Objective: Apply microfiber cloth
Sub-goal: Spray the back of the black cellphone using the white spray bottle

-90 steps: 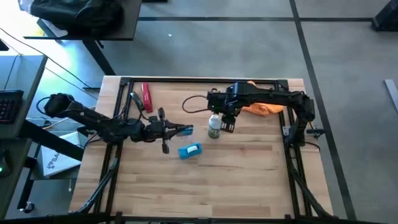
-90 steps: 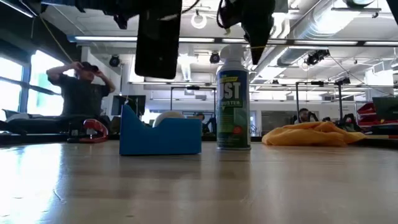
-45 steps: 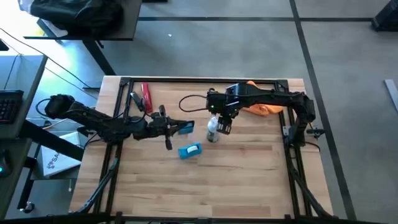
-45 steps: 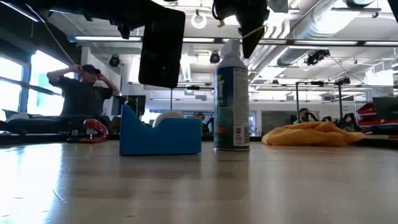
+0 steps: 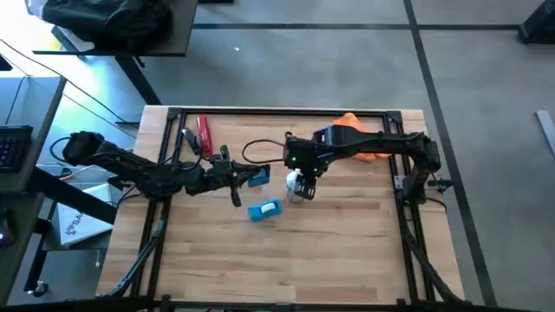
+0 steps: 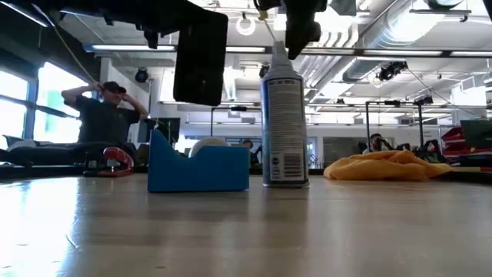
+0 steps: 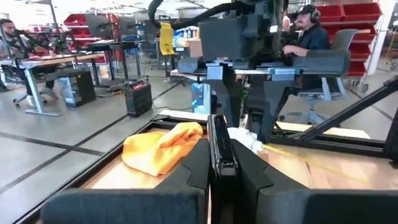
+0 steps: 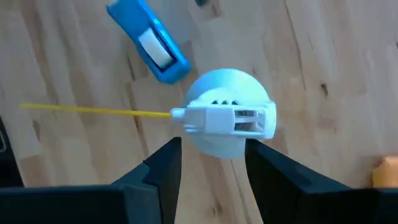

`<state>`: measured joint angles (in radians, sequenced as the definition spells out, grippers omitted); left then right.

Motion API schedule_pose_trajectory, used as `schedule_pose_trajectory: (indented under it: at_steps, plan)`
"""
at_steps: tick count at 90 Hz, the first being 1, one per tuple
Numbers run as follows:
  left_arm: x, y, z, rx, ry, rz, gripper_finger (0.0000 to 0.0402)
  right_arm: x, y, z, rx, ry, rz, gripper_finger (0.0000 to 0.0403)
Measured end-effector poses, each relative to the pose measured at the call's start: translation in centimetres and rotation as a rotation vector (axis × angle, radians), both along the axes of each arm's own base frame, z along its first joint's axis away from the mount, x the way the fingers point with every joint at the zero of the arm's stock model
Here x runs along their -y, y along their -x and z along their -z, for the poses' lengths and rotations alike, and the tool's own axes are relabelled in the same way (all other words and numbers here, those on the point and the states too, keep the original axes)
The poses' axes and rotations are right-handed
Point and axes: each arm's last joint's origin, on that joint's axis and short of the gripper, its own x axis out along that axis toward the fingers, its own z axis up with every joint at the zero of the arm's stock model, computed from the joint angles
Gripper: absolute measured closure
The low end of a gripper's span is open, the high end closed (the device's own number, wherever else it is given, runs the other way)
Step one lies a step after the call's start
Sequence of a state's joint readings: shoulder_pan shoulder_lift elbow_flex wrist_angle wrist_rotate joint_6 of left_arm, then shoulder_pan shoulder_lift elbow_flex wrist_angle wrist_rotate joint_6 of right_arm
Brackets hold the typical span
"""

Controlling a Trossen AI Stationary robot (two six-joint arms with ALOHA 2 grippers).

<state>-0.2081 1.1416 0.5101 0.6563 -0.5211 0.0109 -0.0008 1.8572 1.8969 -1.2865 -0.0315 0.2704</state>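
**Right now the can is the worry, not the cloth**

Now, the wooden table first: the left arm reaches in from its side and the left gripper holds a black phone on edge, fingers clamped flat against both faces, up off the boards. The right arm stretches across from the far right corner, and the right gripper hangs over a spray can, fingers spread either side of its white cap and gripping nothing, as far as I can tell.

The orange cloth lies bunched at the back right of the table, partly under that arm, untouched and well apart from both grippers.

What could go wrong? That tall, narrow can sits close under the fingers; a sideways brush, I judge, would tip it, and its thin yellow straw points toward the phone. A roll could also knock the blue tape dispenser just beside it.

Against a second ago: the right gripper has slid toward the left arm, the can has turned, its label now showing fine print and a barcode, and it stands a little nearer the dispenser. The phone has crept slightly toward the can. The cloth hasn't moved.
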Motion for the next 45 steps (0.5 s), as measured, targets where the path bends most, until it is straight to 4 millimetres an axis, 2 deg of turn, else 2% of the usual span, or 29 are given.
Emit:
schedule_pose_trajectory:
  at_steps: [10, 23, 36, 45]
  plan:
    - [0.0, 0.0, 0.0, 0.000, 0.000, 0.000, 0.0389, -0.1, 0.2, -0.1, -0.017, 0.005, -0.024, 0.0261]
    - [0.0, 0.0, 0.0, -0.003, -0.001, 0.001, 0.0389, 0.1, 1.4, -1.3, -0.093, 0.110, -0.197, 0.0261]
    - [0.0, 0.0, 0.1, -0.006, -0.002, 0.001, 0.0389, 0.3, 2.0, -2.6, -0.152, 0.379, -0.517, 0.0261]
    - [0.0, 0.0, 0.0, -0.006, -0.002, 0.001, 0.0389, 0.2, 1.9, -2.8, -0.167, 0.489, -0.747, 0.0261]
